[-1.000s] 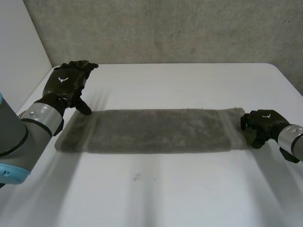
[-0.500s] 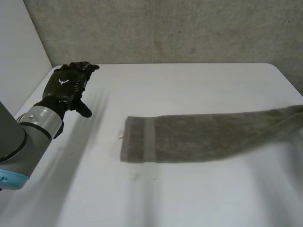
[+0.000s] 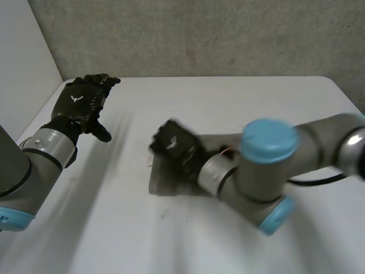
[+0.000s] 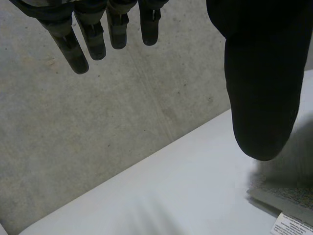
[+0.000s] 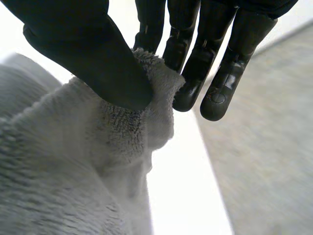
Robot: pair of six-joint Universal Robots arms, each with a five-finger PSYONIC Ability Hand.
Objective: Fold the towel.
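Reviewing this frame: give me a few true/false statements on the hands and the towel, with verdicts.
1. The right hand pinches the towel between thumb and fingers. True.
2. The left hand grips a towel corner. False: its fingers are straight, it holds nothing, and it is apart from the towel.
3. The right arm reaches across the table, its hand at the towel end nearer the left hand. True.
4. The table is black. False: it is white.
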